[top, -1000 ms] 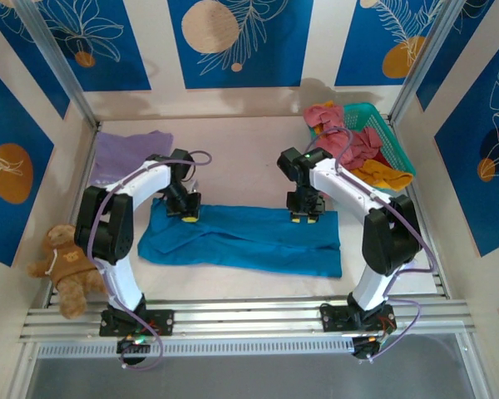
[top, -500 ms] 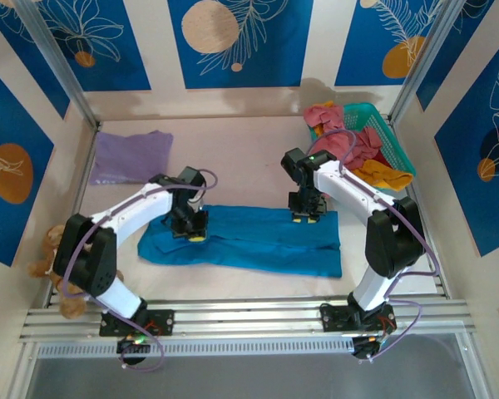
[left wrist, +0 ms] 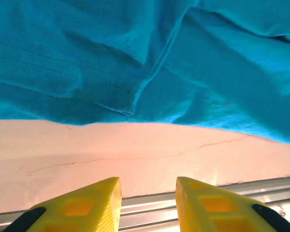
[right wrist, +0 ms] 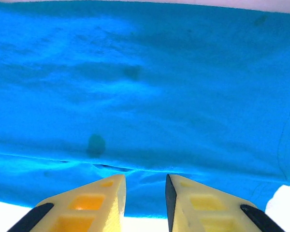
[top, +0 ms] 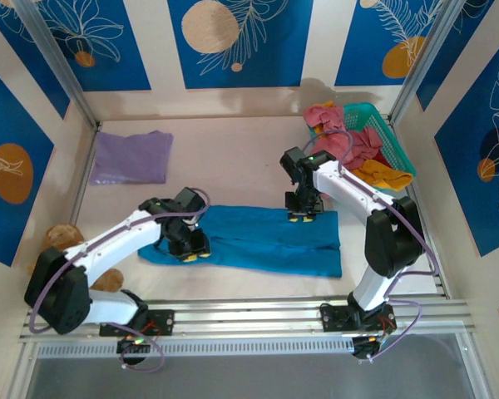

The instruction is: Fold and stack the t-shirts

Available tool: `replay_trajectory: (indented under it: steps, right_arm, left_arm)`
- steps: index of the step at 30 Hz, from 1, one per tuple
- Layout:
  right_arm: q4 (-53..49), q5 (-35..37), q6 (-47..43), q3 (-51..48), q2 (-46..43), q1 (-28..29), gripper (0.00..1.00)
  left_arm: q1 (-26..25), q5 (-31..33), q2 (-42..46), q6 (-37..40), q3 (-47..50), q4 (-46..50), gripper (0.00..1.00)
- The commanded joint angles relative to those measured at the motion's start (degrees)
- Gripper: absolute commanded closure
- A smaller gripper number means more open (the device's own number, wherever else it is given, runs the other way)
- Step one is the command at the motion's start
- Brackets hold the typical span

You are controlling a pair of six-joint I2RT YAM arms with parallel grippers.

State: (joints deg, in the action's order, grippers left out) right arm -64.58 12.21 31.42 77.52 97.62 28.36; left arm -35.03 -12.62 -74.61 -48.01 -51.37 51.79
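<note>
Top view: the teal-blue t-shirt [top: 258, 241] lies partly folded across the middle of the table [top: 233, 150]. The left hand [top: 190, 253] sits low at the shirt's near left edge, its yellow fingers [left wrist: 82, 205] parted with bare table between them. The right hand [top: 300, 216] hovers near the far edge, right of centre, fingers [right wrist: 99, 203] likewise apart, nothing gripped, cloth beneath. A folded lavender t-shirt [top: 131, 156] lies at far left. Rose-pink [top: 341, 137] and orange [top: 382, 174] t-shirts spill from the turquoise basket [top: 392, 137].
</note>
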Motion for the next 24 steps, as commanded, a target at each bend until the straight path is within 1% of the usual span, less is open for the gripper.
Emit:
replay_trajectory:
  steps: [1,3,4,6,8,9,12,16,19,21,24]
  right_arm:
    - [0.61,-4.71,-1.0,3.01,2.04,1.03,0.7]
    - [1.63,-6.85,-0.5,3.28,2.63,1.59,0.7]
    - [2.41,-8.1,-0.18,3.16,2.87,1.85,0.7]
    - [3.64,-10.12,0.47,2.96,3.52,2.5,0.7]
    - [5.15,-12.12,1.17,2.73,4.26,3.58,0.7]
    - [6.14,-13.5,1.43,2.56,4.72,4.29,0.7]
    - [8.54,-16.64,2.56,2.74,6.49,6.26,0.7]
    - [10.53,-18.54,4.12,4.09,10.12,7.67,0.7]
    - [11.13,-19.48,4.18,5.07,11.82,7.76,0.7]
    - [11.23,-19.86,4.09,5.44,12.54,7.63,0.7]
    - [11.32,-20.58,4.05,5.45,13.09,7.24,0.7]
  left_arm:
    - [5.31,2.09,1.18,3.14,-3.84,5.82,0.64]
    - [11.74,3.15,0.8,8.25,-6.47,7.89,0.56]
    - [15.26,2.23,0.68,10.35,-7.11,7.78,0.56]
    - [23.84,-1.21,0.13,14.63,-7.53,5.38,0.55]
    - [29.2,-2.43,-1.72,17.84,-8.56,4.04,0.55]
    - [30.82,-2.86,-3.1,18.99,-9.26,4.02,0.55]
    - [34.03,-3.34,-7.6,21.73,-10.75,3.91,0.56]
    - [37.47,-3.51,-11.36,24.13,-11.69,-1.81,0.54]
    - [38.43,-2.16,-15.57,26.53,-15.21,-3.36,0.54]
    - [38.96,-1.59,-19.36,28.07,-18.59,-2.2,0.56]
    - [39.41,1.7,-23.55,31.07,-23.03,-0.12,0.59]
